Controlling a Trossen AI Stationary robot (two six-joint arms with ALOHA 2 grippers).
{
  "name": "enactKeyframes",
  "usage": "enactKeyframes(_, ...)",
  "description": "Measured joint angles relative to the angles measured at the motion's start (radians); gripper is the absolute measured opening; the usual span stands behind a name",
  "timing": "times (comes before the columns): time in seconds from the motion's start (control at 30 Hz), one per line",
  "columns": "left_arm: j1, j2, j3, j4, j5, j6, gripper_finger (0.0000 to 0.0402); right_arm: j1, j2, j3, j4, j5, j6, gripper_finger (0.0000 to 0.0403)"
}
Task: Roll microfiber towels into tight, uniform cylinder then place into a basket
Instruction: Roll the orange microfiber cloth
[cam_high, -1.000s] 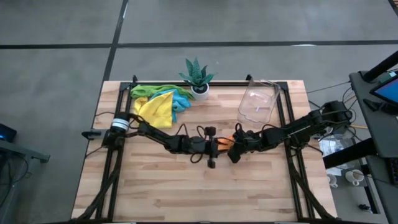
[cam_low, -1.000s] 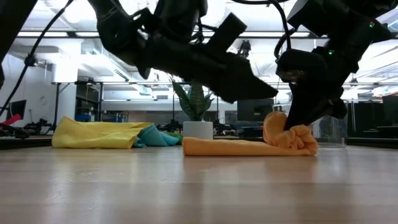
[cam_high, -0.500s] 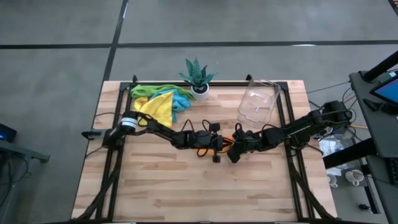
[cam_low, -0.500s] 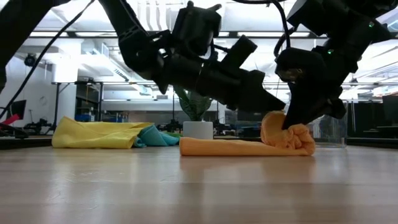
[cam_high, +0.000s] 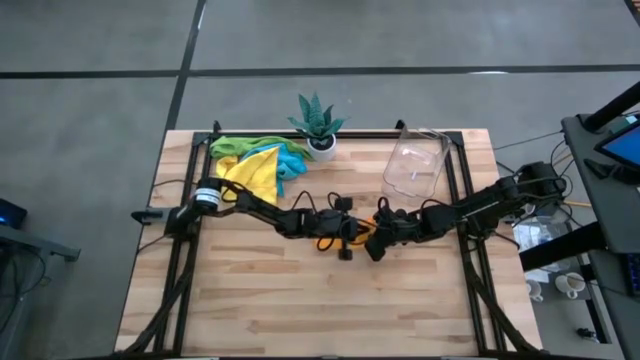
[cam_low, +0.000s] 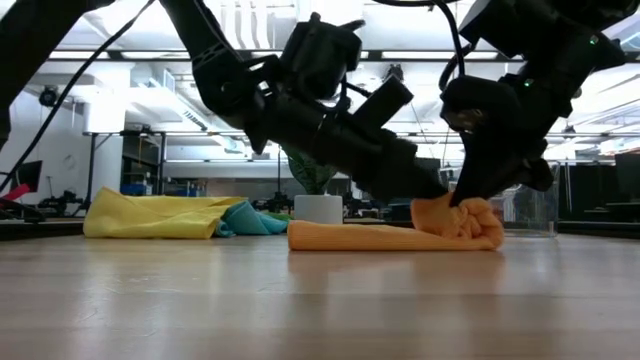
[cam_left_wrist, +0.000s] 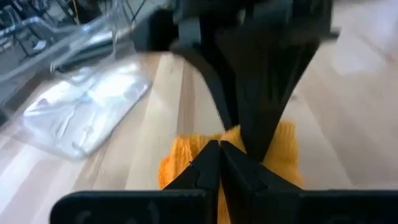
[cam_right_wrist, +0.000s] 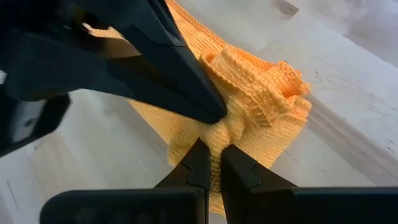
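The right gripper (cam_low: 470, 200) is clamped on the bunched end of the orange towel (cam_low: 400, 236) at mid-desk, and the left gripper (cam_low: 440, 193) is pinched shut on the same bunch beside it. The rest of the towel trails flat on the desk (cam_high: 300, 300). The rolling step looks barely begun; next the bunch needs turning tightly along the strip. The basket (cam_high: 414, 166) waits at the desk's far right, with more towels (cam_high: 255, 165) far left.
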Motion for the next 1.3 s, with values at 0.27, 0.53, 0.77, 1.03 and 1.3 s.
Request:
enactKeyframes(0.27, 0.0, -0.003, -0.021, -0.022, -0.037, -0.001, 0.0, -0.002, 0.0, -0.001, 0.043, 0.0, -0.029, 0.0012)
enactKeyframes(0.53, -0.012, -0.07, -0.022, -0.195, -0.147, 0.076, 0.0, -0.001, 0.0, 0.0, 0.051, 0.001, -0.036, 0.0012)
enactKeyframes(0.77, -0.037, -0.208, -0.057, -0.482, -0.189, 0.033, 0.0, -0.001, -0.001, 0.0, 0.045, 0.0, -0.046, 0.0012)
enactKeyframes(1.03, -0.037, -0.152, -0.099, -0.468, -0.028, -0.048, 0.0, -0.003, -0.001, 0.0, 0.035, -0.005, -0.047, 0.0012)
enactKeyframes(1.3, -0.037, -0.068, -0.025, -0.446, -0.029, -0.048, 0.0, -0.017, -0.001, 0.0, 0.039, -0.023, -0.034, 0.0012)
